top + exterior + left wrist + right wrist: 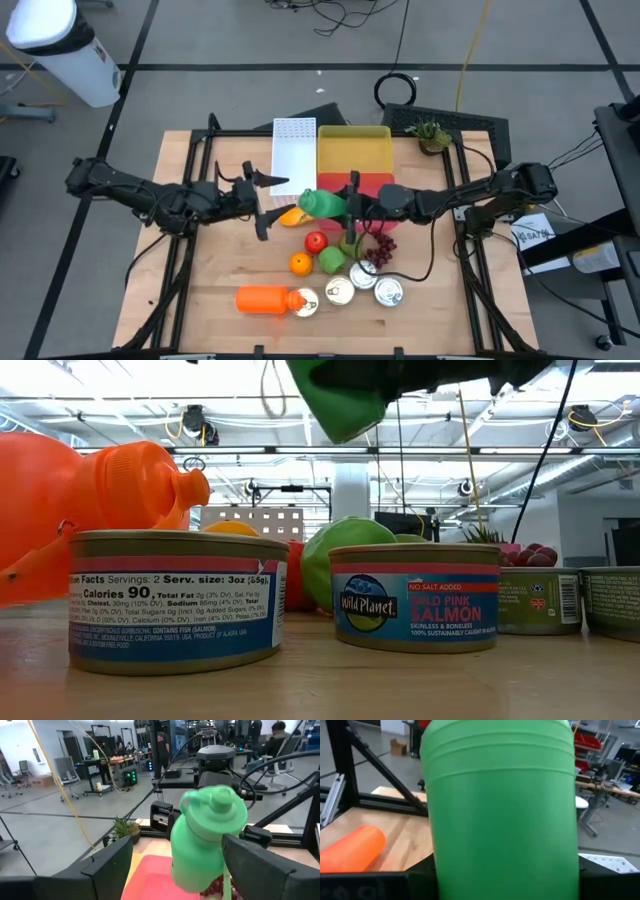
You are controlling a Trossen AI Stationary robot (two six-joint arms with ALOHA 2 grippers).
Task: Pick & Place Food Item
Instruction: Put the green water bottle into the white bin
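Near-left can (178,600), nutrition panel facing camera: "Facts Servings: 2, Serv. size: 3oz (85g)", "Calories 90", "Total Fat 2g", "Sodium 85mg", "CONTAINS FISH (SALMON)", "PRODUCT OF ALASKA, USA". Middle can (414,598): "Wild Planet" logo, "NO SALT ADDED", "WILD PINK SALMON", "SKINLESS & BONELESS", "100% SUSTAINABLY CAUGHT". Print on right cans (538,600) too small to read.

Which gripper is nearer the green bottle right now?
Right. The right gripper is closed on the green bottle, holding it above the table; the left gripper is open just beside it, not touching.
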